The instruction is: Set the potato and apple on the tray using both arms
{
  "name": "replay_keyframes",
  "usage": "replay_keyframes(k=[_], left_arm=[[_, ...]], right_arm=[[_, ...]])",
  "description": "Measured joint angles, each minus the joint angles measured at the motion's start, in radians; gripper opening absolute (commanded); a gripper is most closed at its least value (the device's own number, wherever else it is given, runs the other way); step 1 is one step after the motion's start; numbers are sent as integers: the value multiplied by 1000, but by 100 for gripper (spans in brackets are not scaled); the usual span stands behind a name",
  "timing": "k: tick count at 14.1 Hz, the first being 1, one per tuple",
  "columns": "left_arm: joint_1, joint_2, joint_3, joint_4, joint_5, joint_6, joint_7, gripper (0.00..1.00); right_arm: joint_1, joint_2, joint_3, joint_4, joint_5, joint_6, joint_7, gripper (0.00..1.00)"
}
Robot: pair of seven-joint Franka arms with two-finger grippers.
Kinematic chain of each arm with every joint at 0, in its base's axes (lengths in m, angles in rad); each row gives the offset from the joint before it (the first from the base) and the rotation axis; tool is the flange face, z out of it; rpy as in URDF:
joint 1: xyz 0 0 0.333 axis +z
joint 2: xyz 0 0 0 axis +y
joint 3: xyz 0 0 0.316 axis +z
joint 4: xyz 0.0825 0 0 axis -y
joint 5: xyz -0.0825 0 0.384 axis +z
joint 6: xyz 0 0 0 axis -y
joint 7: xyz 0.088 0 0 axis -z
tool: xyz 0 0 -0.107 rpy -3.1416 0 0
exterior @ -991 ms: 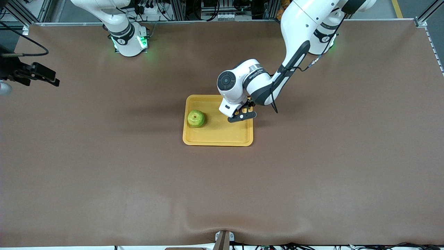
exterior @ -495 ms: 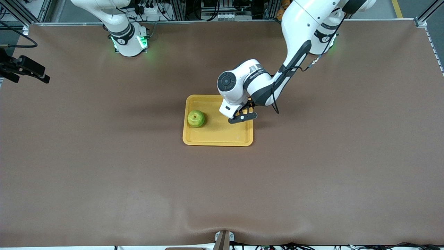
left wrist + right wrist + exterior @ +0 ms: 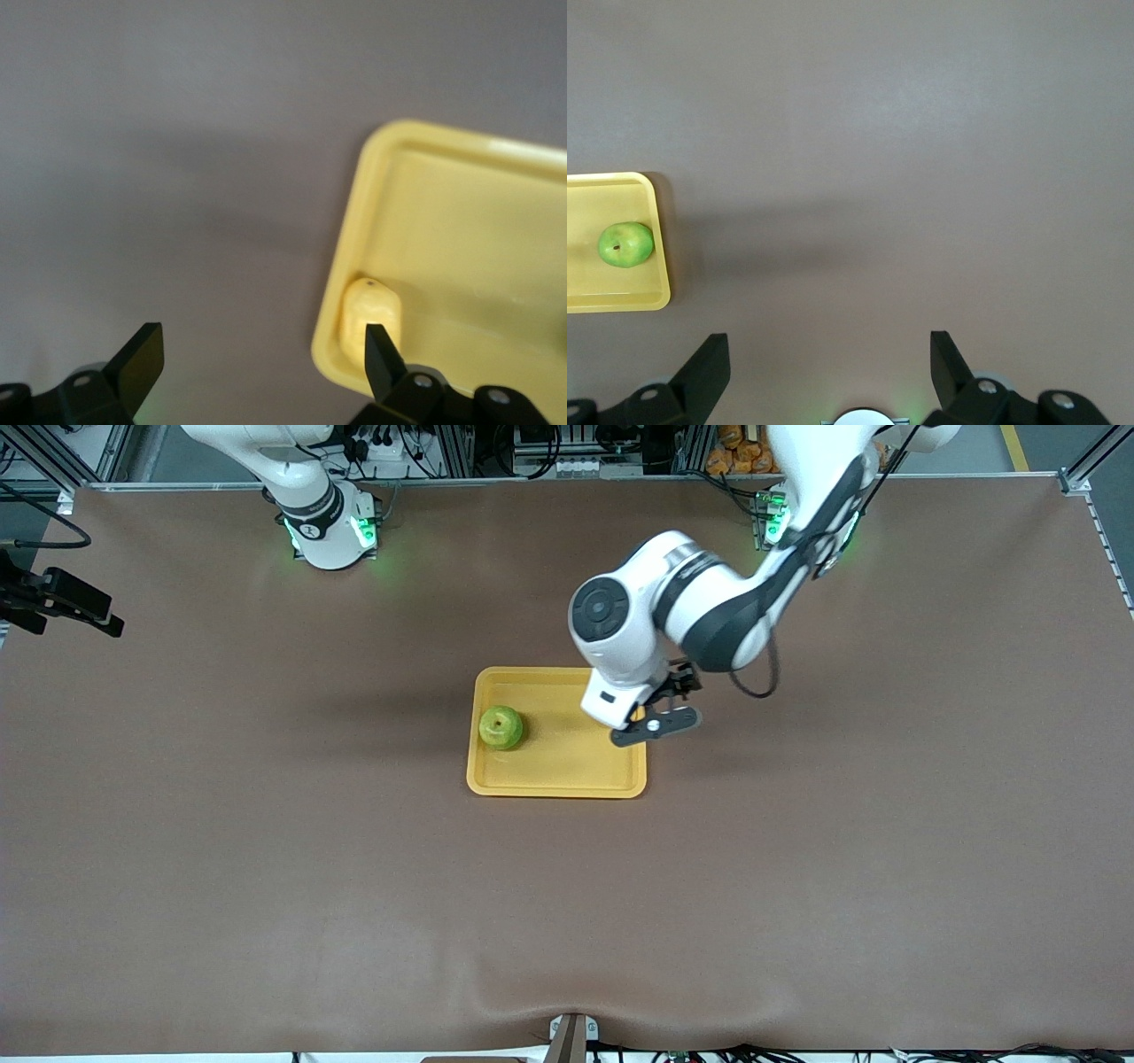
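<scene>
Left gripper (image 3: 656,724) risen off tray (image 3: 555,779), jaws released, potato (image 3: 371,317) and apple (image 3: 500,727) inside.

A brown-covered table (image 3: 266,850) fronts metal framing (image 3: 461,452) and cables.

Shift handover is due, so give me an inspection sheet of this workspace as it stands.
Surface: brown table, wrinkled along the edge nearest the front camera.
Job's things: apple in the tray; potato in the tray, against its rim at the left arm's end.
Clutter: nothing seen.
Grippers: left gripper open, empty, over that tray rim; right gripper open, empty, waiting at the right arm's end of the table.
Cables: black cable looping off the left arm.
Surroundings: aluminium framing and equipment past the bases.
</scene>
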Motion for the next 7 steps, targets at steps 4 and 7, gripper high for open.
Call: replay_keyframes(k=[4, 7], left_arm=[[141, -129, -2, 15, 0, -73, 169, 100], [250, -222, -1, 17, -48, -124, 299, 100]], right_arm=[[-8, 0, -3, 5, 0, 0, 0, 100], [-24, 0, -4, 13, 0, 0, 0, 100]])
